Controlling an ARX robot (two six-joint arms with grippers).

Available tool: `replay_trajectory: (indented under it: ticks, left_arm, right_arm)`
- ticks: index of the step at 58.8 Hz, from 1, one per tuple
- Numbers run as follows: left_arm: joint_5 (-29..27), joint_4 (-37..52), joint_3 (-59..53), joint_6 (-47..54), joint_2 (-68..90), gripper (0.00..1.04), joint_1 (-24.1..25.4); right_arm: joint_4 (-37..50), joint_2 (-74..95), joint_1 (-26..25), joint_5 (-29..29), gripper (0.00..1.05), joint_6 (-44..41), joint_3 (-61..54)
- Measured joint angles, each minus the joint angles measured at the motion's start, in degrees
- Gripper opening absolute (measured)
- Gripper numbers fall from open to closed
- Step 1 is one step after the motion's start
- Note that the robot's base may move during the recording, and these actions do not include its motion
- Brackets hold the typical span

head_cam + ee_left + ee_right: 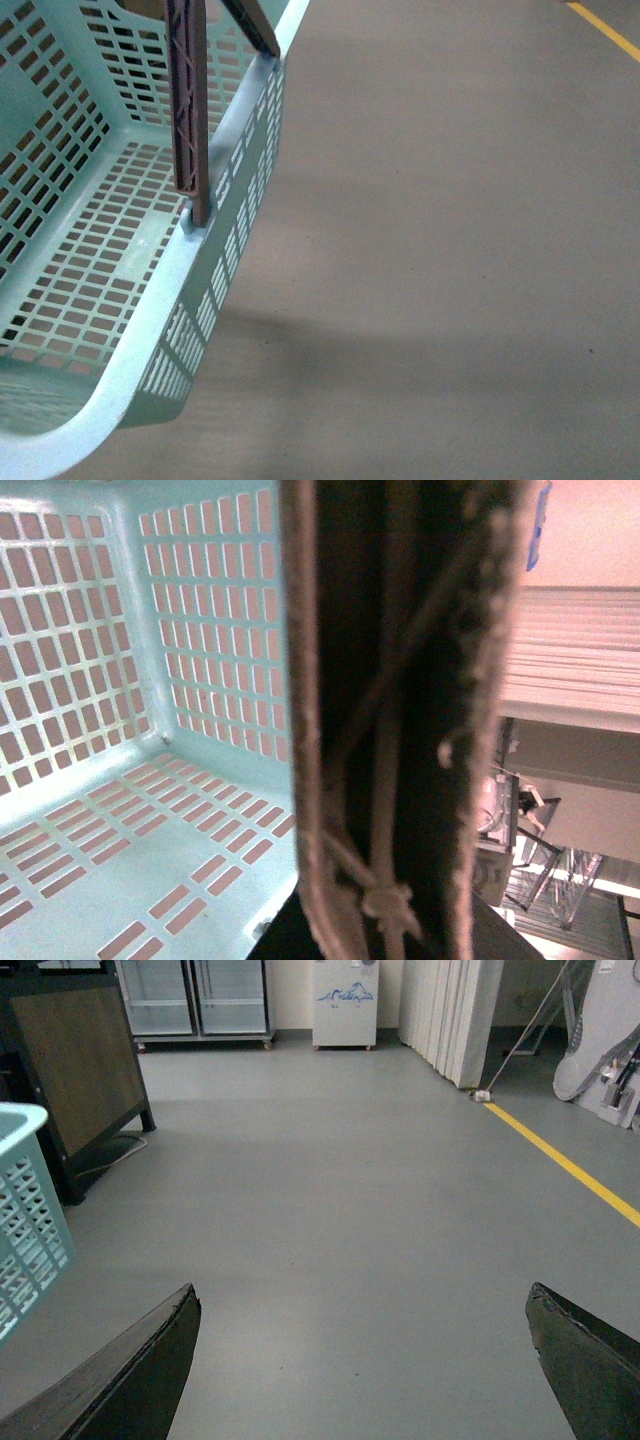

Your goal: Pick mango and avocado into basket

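basket (pixel 150 320) at left, handle (pixel 187 100) upright on rim

Right tool (pixel 362 1360), its two dark fingers (pixel 130 1380) spread wide apart, wrist held roughly level, aimed straight ahead

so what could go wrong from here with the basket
1. The basket looks tilted above the floor, seemingly hanging by its brown handle; fruit dropped in could roll or set it swinging.
2. That handle fills most of the left wrist view, so that camera can barely guide anything.
3. The right tool is open over bare floor; no mango or avocado shows anywhere, so it may search blindly.
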Motion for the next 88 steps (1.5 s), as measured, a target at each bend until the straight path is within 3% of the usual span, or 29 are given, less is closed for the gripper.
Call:
replay_trajectory:
  ticks: [12, 88]
  left_arm:
    - [-5.3, -10.4, -0.5, 0.0, -13.9, 0.06, -2.5]
    - [-5.3, -11.0, -0.6, 1.1, -14.0, 0.06, -2.7]
  right_arm:
    - [0.0, 0.0, 0.0, 0.0, 0.97, 0.0, 0.0]
    - [0.0, 0.0, 0.0, 0.0, 0.97, 0.0, 0.0]
